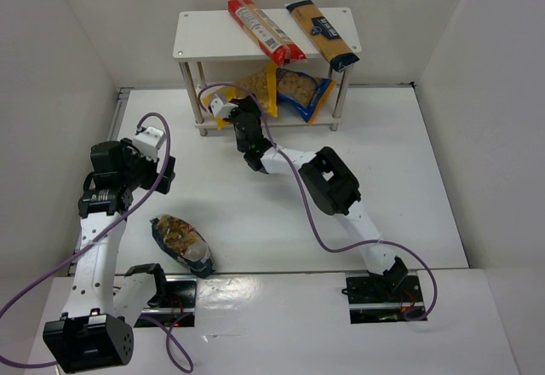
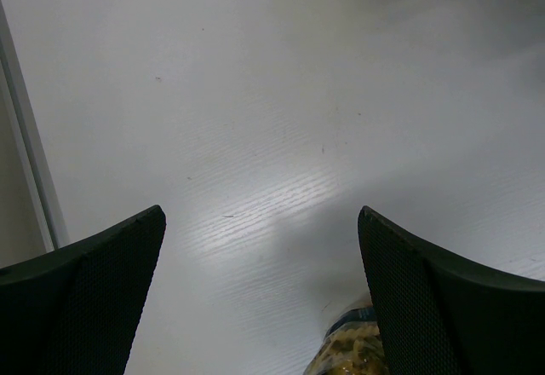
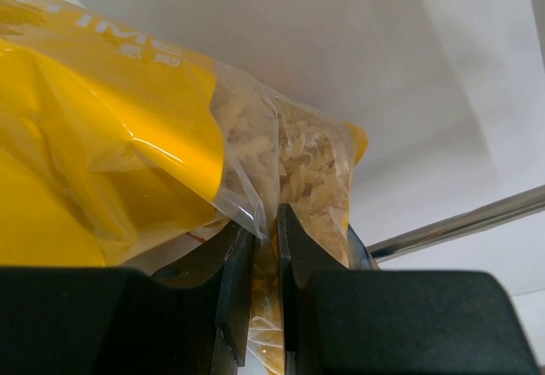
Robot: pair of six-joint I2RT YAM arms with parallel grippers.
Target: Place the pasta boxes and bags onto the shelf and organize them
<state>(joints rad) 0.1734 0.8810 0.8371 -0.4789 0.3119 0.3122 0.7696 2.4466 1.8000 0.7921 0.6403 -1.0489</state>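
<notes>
Plastic of the yellow bag [image 3: 111, 136] sits clamped inside the right gripper [image 3: 266, 222]; left gripper [image 2: 260, 213] gapes wide

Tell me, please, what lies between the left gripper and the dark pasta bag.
Only bare table; the top view shows left gripper and dark pasta bag apart.

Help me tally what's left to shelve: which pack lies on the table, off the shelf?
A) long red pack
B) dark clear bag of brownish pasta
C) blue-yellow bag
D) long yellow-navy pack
B: the dark clear bag lies on the table; the long red pack and long yellow-navy pack rest atop the shelf, the blue-yellow bag on its lower tier.
</notes>
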